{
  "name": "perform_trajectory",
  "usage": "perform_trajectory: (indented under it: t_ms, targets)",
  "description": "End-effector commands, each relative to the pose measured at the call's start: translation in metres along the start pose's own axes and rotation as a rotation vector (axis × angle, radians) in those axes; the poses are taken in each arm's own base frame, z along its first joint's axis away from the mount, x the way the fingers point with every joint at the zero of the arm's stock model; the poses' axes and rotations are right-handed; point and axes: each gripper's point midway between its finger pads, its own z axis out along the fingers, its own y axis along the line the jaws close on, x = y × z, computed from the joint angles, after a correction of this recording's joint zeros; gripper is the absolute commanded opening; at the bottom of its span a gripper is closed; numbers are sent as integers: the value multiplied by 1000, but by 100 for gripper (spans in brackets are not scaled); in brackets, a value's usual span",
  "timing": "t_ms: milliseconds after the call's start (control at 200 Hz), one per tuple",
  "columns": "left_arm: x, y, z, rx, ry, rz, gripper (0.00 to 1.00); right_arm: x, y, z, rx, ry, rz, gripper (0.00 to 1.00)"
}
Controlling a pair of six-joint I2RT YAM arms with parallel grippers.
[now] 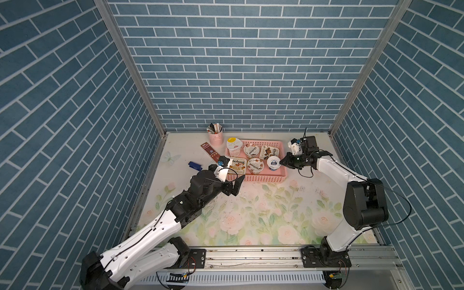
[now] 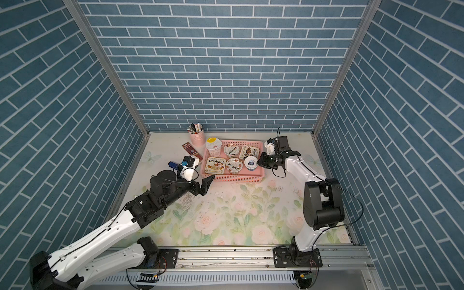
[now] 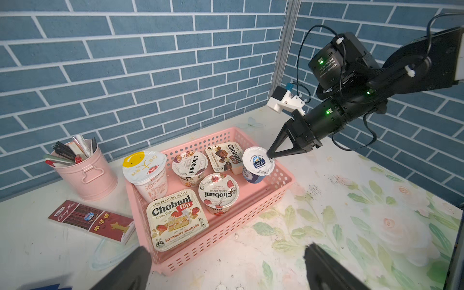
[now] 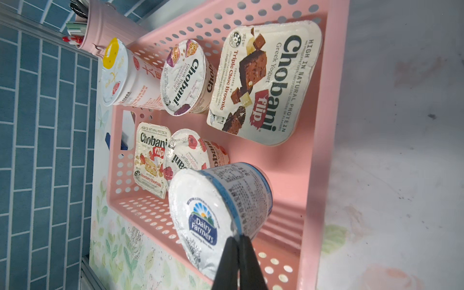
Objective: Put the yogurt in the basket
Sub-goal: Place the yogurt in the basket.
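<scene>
right gripper (image 4: 238,238) pinching yogurt (image 4: 200,213) rim, in basket (image 4: 321,125)

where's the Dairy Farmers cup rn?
In both top views the small blue-and-white foil-lidded Dairy Farmers yogurt cup sits in the near right corner of the pink perforated plastic basket, beside the round raspberry Chobani cup, the shut right pincer at its rim.

Six yogurt cups (image 3: 177,218) sit in pink basket (image 3: 226,231), one perhaps tilted.
</scene>
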Motion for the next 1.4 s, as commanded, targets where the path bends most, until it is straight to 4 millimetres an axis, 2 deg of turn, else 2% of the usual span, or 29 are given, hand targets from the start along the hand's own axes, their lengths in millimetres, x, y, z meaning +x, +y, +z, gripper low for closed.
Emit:
perform_trajectory:
  t_ms: [0, 570, 1060, 1205, 1395]
  targets:
    - [-2, 1, -2, -9, -5, 15, 100, -9, 3, 5, -23, -5, -44, 0]
    - [-3, 0, -1, -6, -3, 13, 100, 8, -19, 32, 6, 76, -20, 0]
    - [-1, 0, 1, -9, 3, 16, 100, 13, -25, 39, 22, 102, -11, 0]
    - [-2, 0, 1, -9, 3, 19, 100, 13, -25, 38, 22, 103, -12, 9]
    - [-1, 0, 2, -6, 5, 17, 100, 11, -23, 35, 23, 98, -19, 15]
